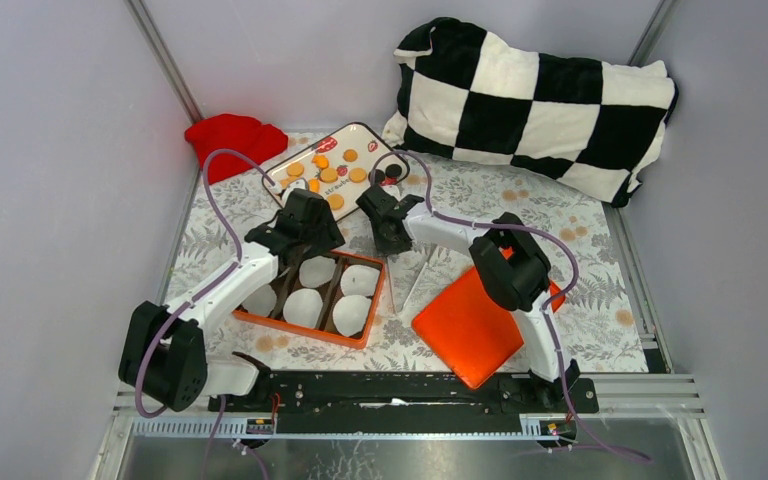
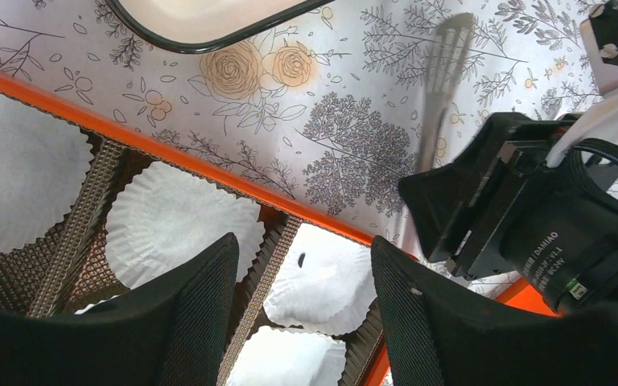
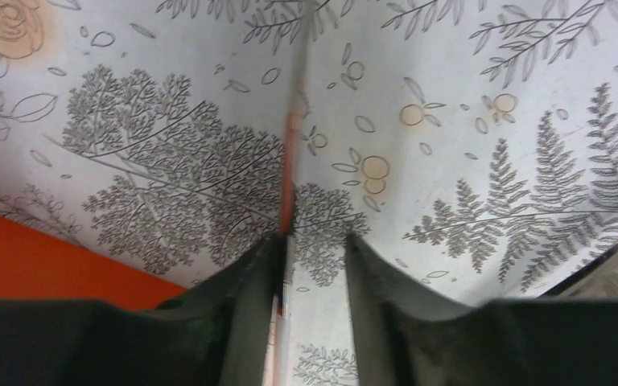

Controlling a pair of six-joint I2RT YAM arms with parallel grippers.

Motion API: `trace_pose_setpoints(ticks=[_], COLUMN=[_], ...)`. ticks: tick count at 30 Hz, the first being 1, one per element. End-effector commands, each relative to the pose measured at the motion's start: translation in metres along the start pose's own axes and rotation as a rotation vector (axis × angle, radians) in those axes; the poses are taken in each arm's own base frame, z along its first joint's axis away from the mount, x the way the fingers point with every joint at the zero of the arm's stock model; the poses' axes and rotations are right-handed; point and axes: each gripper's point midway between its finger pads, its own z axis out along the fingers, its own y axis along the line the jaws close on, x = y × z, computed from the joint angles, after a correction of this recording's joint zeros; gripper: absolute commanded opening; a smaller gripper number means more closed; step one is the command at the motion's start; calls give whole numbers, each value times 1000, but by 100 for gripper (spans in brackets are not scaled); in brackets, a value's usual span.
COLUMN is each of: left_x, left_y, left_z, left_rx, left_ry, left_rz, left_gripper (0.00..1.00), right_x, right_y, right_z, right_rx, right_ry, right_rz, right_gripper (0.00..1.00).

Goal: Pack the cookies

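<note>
Several orange-yellow cookies and two black ones lie on the white tray at the back. The orange box holds white paper liners. My left gripper hangs open and empty over the box's far edge. In the left wrist view it is above a liner with a small dark speck on it. My right gripper is low between box and tray. In its wrist view the fingers stand apart and a thin edge-on strip runs along the left finger.
An orange lid lies right of the box. A pair of thin tongs lies under the right arm. A red cloth is at the back left and a checkered pillow at the back right. The tray's rim shows in the left wrist view.
</note>
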Motion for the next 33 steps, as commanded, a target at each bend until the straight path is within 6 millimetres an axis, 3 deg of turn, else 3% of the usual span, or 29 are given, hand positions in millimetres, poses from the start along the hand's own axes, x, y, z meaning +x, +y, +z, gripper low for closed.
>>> trace_pose_setpoints(ticks=[1,3,6,9,13,17,22,28,33], left_x=[7,6,5,3,1,-3,-11,-12,-6], left_y=[1,1,1,0,-1,-2,-6,-9,-12], left_z=[3,2,0,-3,-5,-8,-15,-14,-7], left_rx=[0,1,2,6,13,4,16,27,34], left_ry=[23,21,17,11,3,-1,-36,-37,-17], left_rz=[22,23,24,24,17,21,13,10,10], left_gripper=[67,67,67,67,67,67,67,67,67], right_x=[26,23,4,-26,-65,-75,-50,23,52], right_y=[-3,-5,-10,-16,-21,-21,-40,-56,-67], right_z=[7,5,-9,-33,-80,-115,-130,-104,-81], right_rx=[-1,12,43,87,114,81,103,47,60], right_ry=[65,57,12,-50,-140,-155,-103,12,64], right_rz=[2,-8,-39,-92,-151,-200,-244,-247,-263], right_gripper=[34,16,2,0,0,0,0,0,0])
